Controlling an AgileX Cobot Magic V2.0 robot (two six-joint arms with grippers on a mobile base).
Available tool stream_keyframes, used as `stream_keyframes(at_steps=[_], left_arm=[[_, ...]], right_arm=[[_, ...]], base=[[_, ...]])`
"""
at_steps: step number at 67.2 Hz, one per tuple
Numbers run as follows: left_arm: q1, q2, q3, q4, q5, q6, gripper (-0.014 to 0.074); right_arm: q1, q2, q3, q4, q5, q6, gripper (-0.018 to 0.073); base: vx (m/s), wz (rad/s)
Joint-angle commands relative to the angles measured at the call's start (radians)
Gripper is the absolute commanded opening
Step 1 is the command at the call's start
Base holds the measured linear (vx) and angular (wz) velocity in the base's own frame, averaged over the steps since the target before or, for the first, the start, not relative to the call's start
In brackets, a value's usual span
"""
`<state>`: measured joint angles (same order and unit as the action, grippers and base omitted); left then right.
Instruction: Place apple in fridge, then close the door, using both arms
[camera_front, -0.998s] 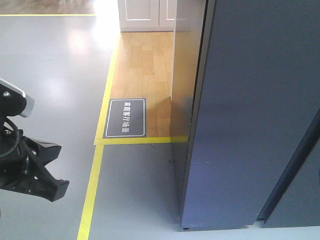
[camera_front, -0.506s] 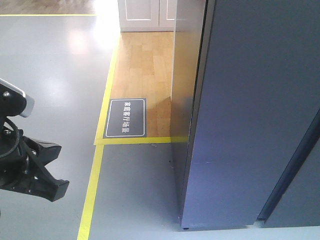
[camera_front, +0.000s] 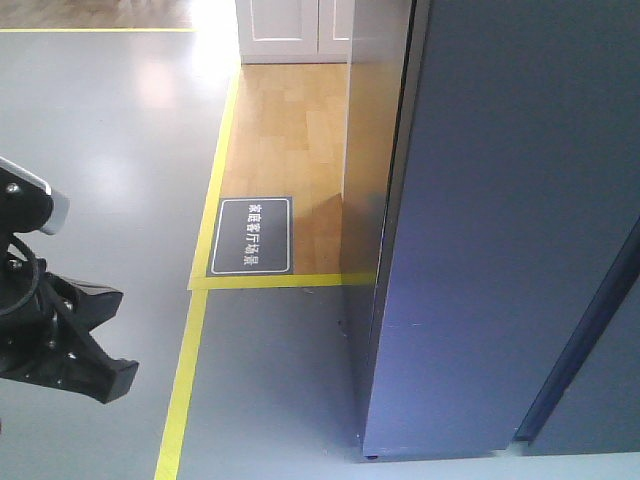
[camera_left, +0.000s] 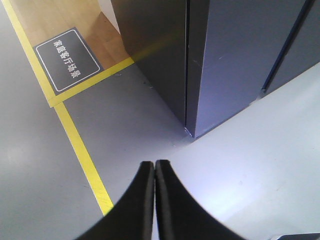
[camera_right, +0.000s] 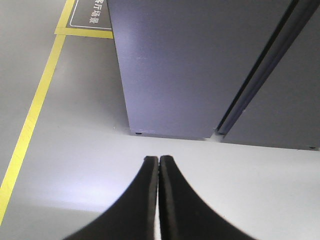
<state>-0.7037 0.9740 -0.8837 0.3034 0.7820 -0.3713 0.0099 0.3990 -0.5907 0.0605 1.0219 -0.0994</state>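
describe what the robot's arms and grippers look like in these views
In the front view the left arm is black, with bulky angular housings, a grey-white cap near the top, small screws and a dark looped cable. In each wrist view the left gripper and right gripper show as two smooth matte black fingers, broad at the base and curving to narrow tips. No markings are visible.
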Motion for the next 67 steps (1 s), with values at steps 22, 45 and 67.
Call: stream_keyframes(at_steps=[22, 45, 67], left_arm=[[0.151, -0.178, 0.004, 0.015, -0.103, -0.011, -0.0006], [0.498, -0.586, 0.372, 0.009, -0.43, -0.011, -0.0006], [0.509, -0.812, 0.56, 0.019, -0.54, -0.008, -0.0006]], right_arm=[[0.001, 0.006, -0.024, 0.001, -0.057, -0.006, -0.0003], [0.001, 0.006, -0.024, 0.001, -0.057, -0.006, -0.0003], [0.001, 0.006, -0.024, 0.001, -0.057, -0.006, -0.0003]], base=[[0.0, 0.0], [0.0, 0.0], [0.0, 0.0]])
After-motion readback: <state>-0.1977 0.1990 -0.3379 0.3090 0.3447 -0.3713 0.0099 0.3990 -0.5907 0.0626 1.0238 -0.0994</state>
